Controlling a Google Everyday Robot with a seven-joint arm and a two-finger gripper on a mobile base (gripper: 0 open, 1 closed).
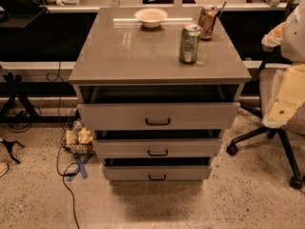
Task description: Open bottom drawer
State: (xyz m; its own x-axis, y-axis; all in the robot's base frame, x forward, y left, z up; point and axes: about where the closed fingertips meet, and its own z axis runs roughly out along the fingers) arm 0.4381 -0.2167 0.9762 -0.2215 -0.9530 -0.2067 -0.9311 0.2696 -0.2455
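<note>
Showing three drawers (158, 116), the bottom drawer (157, 172) lowest, two cans (190, 44), one bowl (151, 16); gripper out of view.

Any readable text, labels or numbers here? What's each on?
"X": blue tape mark on the floor.
Green can: print too blurred to read.
Brown can: same.
Bottom drawer: no label.
Tool: not in view; only a pale part, likely the arm, at the right edge.
</note>
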